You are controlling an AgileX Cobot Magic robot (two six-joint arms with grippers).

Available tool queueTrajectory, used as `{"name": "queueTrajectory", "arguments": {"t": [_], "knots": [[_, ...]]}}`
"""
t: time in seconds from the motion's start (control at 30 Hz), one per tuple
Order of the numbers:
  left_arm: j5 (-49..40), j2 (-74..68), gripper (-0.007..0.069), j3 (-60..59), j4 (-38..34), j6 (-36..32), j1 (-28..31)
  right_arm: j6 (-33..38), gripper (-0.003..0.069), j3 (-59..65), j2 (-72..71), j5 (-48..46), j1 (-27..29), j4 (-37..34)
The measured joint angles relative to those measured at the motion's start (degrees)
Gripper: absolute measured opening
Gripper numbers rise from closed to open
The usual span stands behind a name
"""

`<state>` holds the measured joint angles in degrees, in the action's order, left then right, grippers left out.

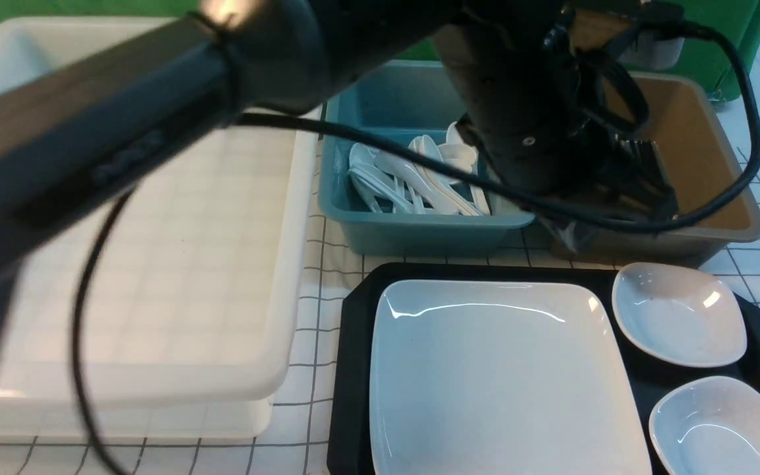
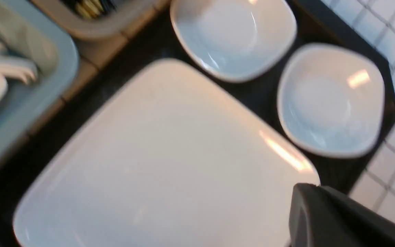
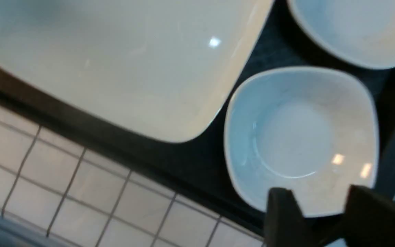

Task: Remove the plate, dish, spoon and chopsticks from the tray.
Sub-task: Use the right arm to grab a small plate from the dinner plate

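- The right gripper has its jaws spread, with nothing between them. The near dish lies right under them, and its rim shows in the gap between the two fingers.
- The left gripper is pressed together, and I see nothing held in it. The plate lies just below and beside its tip. It sits flat on the tray.
- The far dish sits beyond the right jaws, apart from the near dish but close to it. The plate's corner is just to one side of them.
- Only the plate and the two dishes show on the tray. White spoons lie in the teal bin, and sticks show in the brown bin, both well past the left jaws.
- The step in hand looks like taking the near dish with the right gripper.
- To do it well, lower one finger inside the rim and one outside — not both on the rim's top.
- The glaze looks slippery, so close on the sloped wall low enough to get a real hold.
- Lift straight up before travelling — the plate and far dish are close enough to knock.
- Keep the left arm, which crosses the front view, out of the carry path.
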<state>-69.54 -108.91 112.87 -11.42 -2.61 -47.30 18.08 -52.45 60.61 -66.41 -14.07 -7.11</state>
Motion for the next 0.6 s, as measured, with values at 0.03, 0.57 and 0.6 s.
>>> {"name": "queueTrajectory", "arguments": {"t": [0.03,0.57,0.6], "knots": [[0.75,3.42,-0.0011,-5.66,0.14,-0.34,-0.81,-0.46,0.0423,0.00,1.87,0.15,-1.78,0.09],[19.15,27.55,-0.0005,-45.80,-5.80,-7.17,-5.46,-14.73,0.0510,11.58,19.85,10.26,-15.82,11.03],[19.34,27.55,-0.0004,-46.39,-6.00,-7.90,-5.46,-15.71,0.0510,12.52,20.63,11.86,-15.82,11.93]]}}
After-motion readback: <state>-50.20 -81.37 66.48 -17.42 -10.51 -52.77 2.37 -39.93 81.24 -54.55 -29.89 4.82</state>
